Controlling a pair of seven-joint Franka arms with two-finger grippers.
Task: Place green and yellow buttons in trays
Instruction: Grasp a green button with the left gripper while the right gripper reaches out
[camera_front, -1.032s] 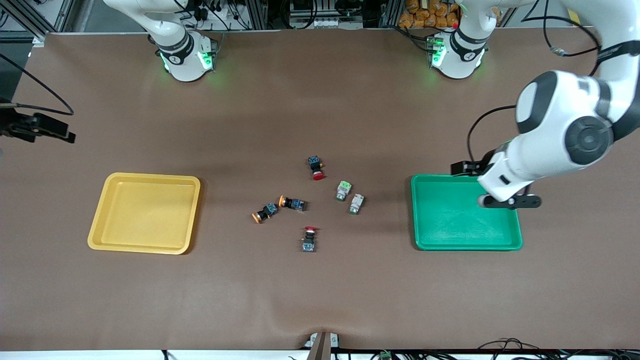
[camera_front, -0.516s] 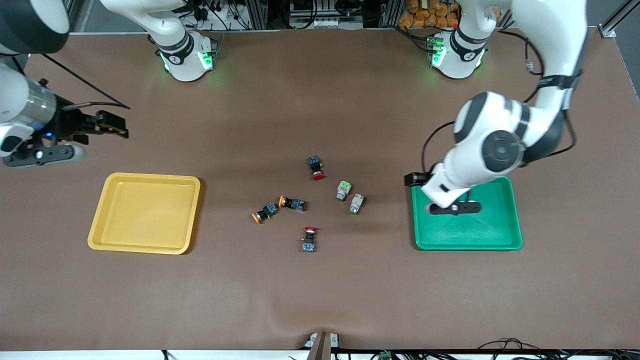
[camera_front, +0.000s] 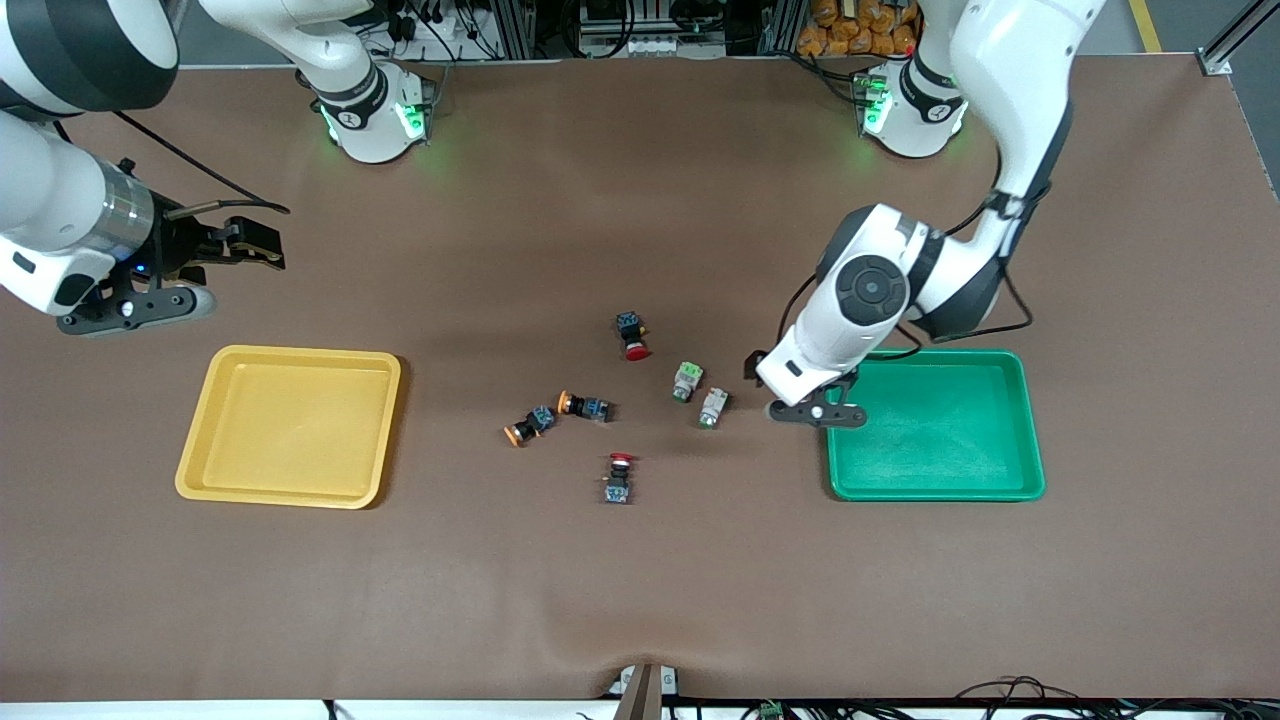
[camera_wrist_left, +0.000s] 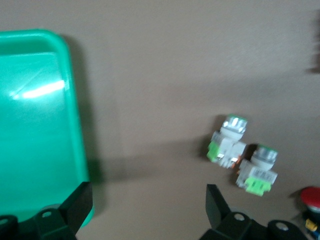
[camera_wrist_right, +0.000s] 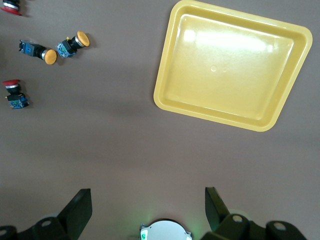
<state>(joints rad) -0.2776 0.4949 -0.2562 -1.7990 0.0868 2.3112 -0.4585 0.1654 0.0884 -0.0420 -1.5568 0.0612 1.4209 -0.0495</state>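
On a brown bench (camera_front: 640, 580), green buttons (camera_front: 687, 381) and yellow buttons (camera_front: 583, 405) are lying between two trays (camera_front: 290, 427); the left hand (camera_wrist_left: 150, 212) is hovering wide beside the green tray (camera_front: 935, 425), the right hand (camera_wrist_right: 148, 212) wide above bare bench.

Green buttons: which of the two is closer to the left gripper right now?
The green button nearer the front camera; its twin lies farther from the left gripper, which hangs open beside the green tray.

No text, label, brand, number or sign could be read anywhere in the views; a whitish sticker on one green button (camera_wrist_left: 258, 172) carried dark marks, but these were too blurred to make out.
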